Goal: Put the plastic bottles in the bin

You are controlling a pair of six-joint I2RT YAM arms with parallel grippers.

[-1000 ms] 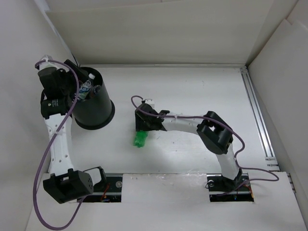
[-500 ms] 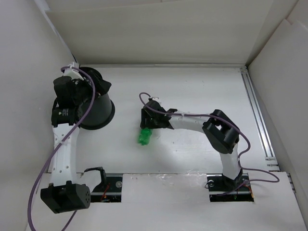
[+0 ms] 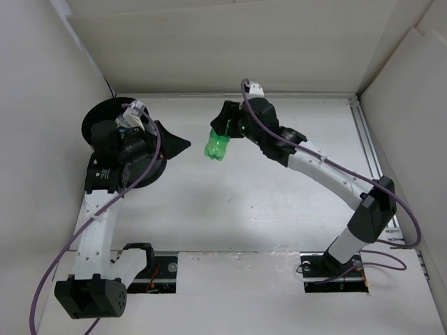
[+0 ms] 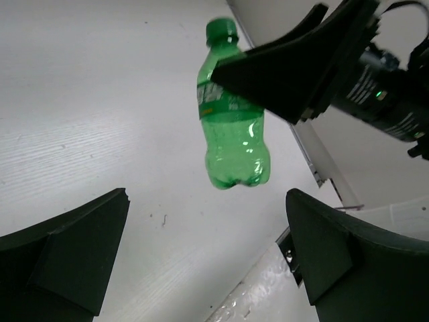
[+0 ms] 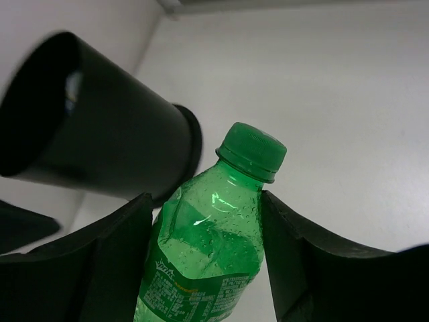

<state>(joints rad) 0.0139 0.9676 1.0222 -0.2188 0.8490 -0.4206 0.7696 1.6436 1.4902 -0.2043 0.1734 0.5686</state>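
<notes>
Right gripper clamped on the green bottle, both black fingers pinching its labelled body; the bottle's long axis runs across the fingers, cap just clear of them; translucent plastic, lobed base, probably light and slippery. Beyond the tips and to their left, well apart, the bin; smooth, black, tapered. Left gripper spread wide, empty, near the bin.
</notes>
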